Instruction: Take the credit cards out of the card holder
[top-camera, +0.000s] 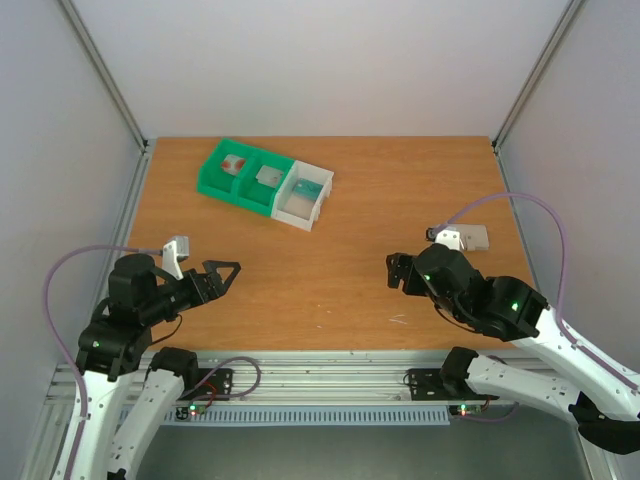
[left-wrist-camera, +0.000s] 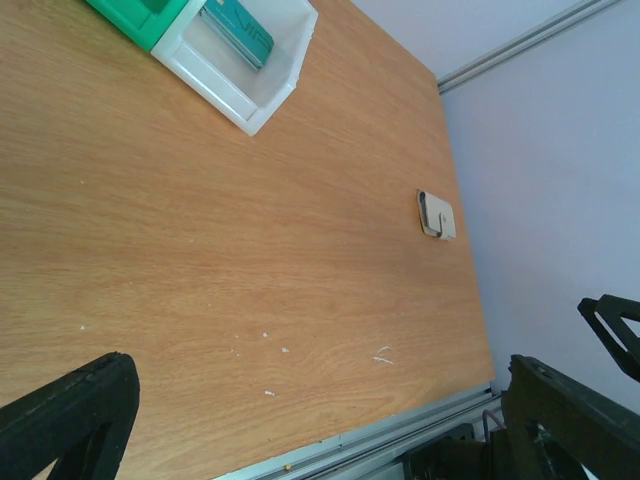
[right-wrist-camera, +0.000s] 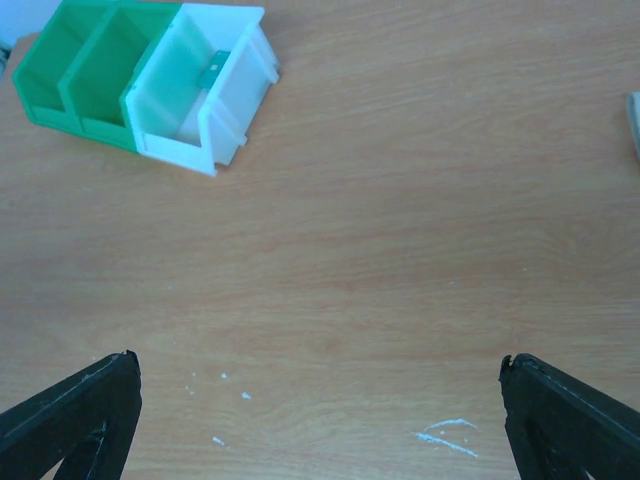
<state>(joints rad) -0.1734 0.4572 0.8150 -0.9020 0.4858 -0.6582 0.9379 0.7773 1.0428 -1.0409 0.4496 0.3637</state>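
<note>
Card holder lying flat near the right edge of the table, untouched.
I can read no writing on it, nor make out cards inside; left gripper and right gripper both gape wide, holding nothing.

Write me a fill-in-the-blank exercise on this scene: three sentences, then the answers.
1. The compartment tray has two green sections and one ___ section.
2. The left gripper and the right gripper are both ___ and hold nothing.
3. The card holder lies closest to the ___ gripper.
Missing words: white; open; right.
</note>
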